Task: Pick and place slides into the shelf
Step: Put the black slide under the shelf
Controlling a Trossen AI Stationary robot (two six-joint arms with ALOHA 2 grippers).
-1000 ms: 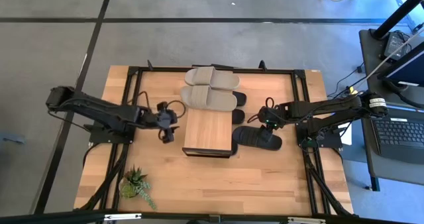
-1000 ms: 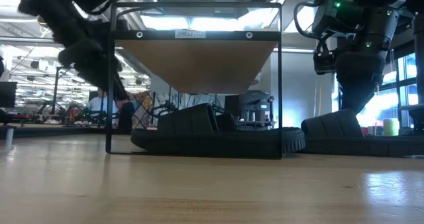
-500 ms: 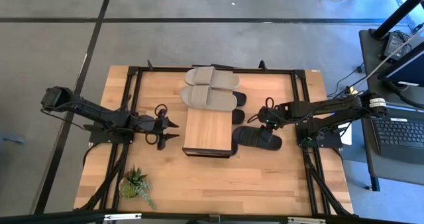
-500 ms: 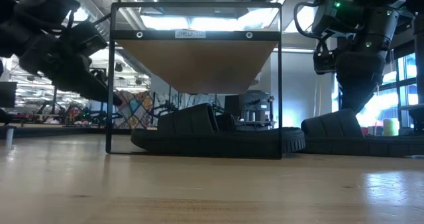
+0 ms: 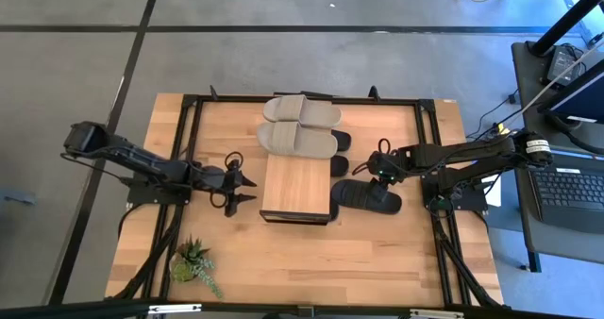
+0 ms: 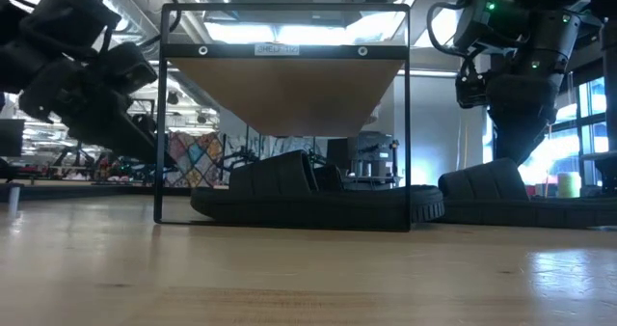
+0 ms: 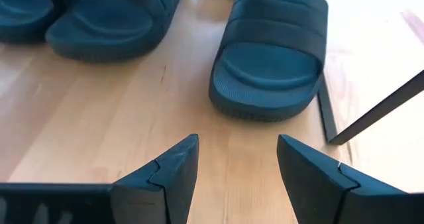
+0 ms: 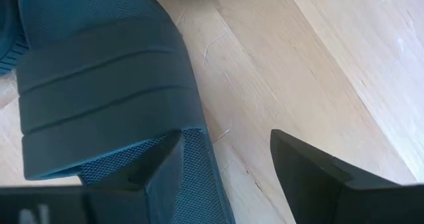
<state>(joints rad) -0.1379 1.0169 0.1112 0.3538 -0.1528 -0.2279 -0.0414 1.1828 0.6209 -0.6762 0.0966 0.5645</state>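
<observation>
Two beige-grey wide-strap slides [image 5: 300, 125] side by side at upper centre of the high view, partly on the far end of the low shelf [image 5: 298, 185] with its light wood plank top and dark frame. Under that top, matte black slides [image 6: 318, 196] flat on the butcher-block table [image 5: 377, 253]. Another black slide [image 5: 368, 195] just right of the shelf, under the right gripper [image 5: 375, 171], fingers spread and straddling its strap edge, nothing grasped. Left of the shelf, left gripper [image 5: 243, 188] low, fingers apart and empty, aimed at a black slide [image 7: 271, 52] under the rack. Small green potted plant [image 5: 193, 260] at lower left.
</observation>
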